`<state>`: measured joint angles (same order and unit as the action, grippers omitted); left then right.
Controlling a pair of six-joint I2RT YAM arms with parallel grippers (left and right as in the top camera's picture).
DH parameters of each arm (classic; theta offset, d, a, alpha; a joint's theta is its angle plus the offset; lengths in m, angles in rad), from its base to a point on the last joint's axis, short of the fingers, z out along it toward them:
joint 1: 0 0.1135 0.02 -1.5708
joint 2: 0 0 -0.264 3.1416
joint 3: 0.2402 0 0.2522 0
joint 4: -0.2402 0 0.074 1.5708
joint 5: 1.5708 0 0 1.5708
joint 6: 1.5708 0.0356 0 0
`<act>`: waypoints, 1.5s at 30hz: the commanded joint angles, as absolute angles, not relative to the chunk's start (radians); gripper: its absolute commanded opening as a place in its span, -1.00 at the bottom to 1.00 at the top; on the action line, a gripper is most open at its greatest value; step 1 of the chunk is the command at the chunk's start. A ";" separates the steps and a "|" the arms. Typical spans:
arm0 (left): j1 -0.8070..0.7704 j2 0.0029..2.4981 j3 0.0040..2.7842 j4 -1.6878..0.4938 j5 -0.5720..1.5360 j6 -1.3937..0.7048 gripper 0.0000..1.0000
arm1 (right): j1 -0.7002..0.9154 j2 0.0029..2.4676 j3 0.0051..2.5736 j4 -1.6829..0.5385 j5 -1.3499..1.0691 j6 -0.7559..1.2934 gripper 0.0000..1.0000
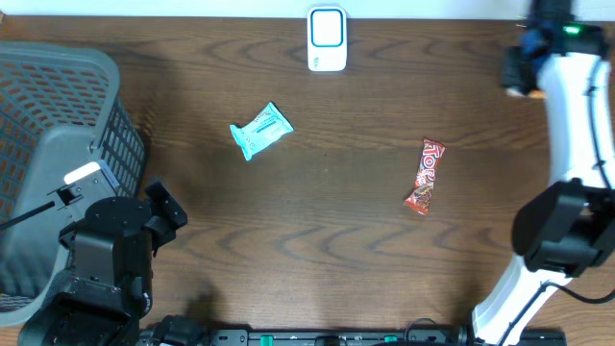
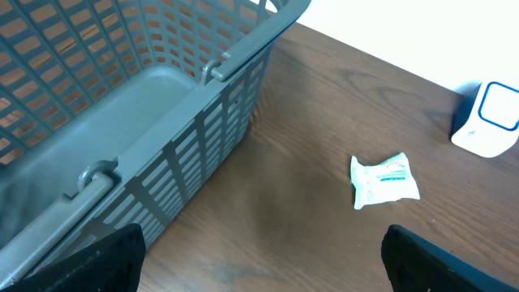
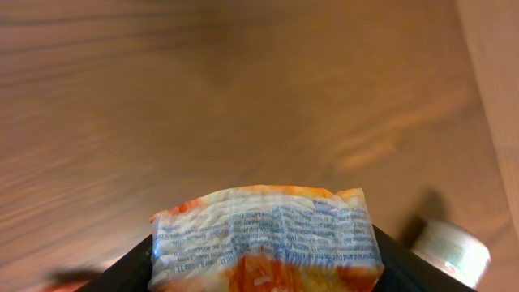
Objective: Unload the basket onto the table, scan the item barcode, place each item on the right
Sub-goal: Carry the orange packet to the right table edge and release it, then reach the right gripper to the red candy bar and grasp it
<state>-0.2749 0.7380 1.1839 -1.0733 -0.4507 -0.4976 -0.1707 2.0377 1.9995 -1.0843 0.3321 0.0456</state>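
Note:
In the right wrist view an orange and white snack packet (image 3: 263, 235) with fine blue print fills the space between my right gripper's (image 3: 263, 272) dark fingers, which are shut on it above the table. No barcode shows on the face in view. From overhead that gripper (image 1: 524, 72) is at the far right rear corner. The white scanner (image 1: 327, 38) with a blue-rimmed window stands at the rear middle, well left of it. My left gripper (image 2: 263, 268) is open and empty over bare wood beside the basket.
A grey slatted basket (image 1: 58, 106) takes up the left side. A teal packet (image 1: 260, 130) lies left of centre and a red candy bar (image 1: 424, 175) right of centre. A blurred pale object (image 3: 454, 247) sits at the right wrist view's lower right.

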 commanded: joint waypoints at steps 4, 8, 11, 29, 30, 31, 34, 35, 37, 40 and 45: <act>-0.270 0.737 1.182 -1.073 -0.463 -0.499 0.86 | -0.371 2.117 1.993 -1.092 0.324 0.093 0.37; -0.270 0.737 1.182 -1.073 -0.463 -0.499 0.86 | -0.497 2.174 1.993 -1.111 0.280 0.093 0.47; -0.270 0.737 1.182 -1.073 -0.463 -0.499 0.86 | -0.553 2.179 1.993 -1.108 0.192 0.093 0.40; -0.270 0.737 1.182 -1.073 -0.463 -0.499 0.86 | -0.453 2.040 1.998 -1.156 -0.573 0.093 0.99; -0.270 0.737 1.182 -1.073 -0.463 -0.499 0.86 | -0.426 2.041 1.997 -1.177 -0.554 0.093 0.99; -0.270 0.737 1.182 -1.073 -0.463 -0.499 0.86 | -0.384 2.043 1.995 -1.212 -0.526 0.093 0.98; -0.270 0.737 1.182 -1.073 -0.463 -0.499 0.86 | -0.303 2.050 1.991 -1.268 -0.492 0.092 0.98; -0.270 0.737 1.182 -1.073 -0.463 -0.499 0.86 | -0.267 2.051 1.982 -1.284 -0.473 0.092 0.98; -0.270 0.737 1.182 -1.073 -0.463 -0.499 0.86 | -0.220 2.051 1.971 -1.312 -0.428 0.089 0.98; -0.270 0.737 1.182 -1.073 -0.463 -0.499 0.86 | -0.157 2.051 1.927 -1.344 -0.342 0.089 0.76; -0.270 0.737 1.182 -1.073 -0.463 -0.499 0.86 | -0.105 2.051 1.759 -1.254 -0.310 0.054 0.93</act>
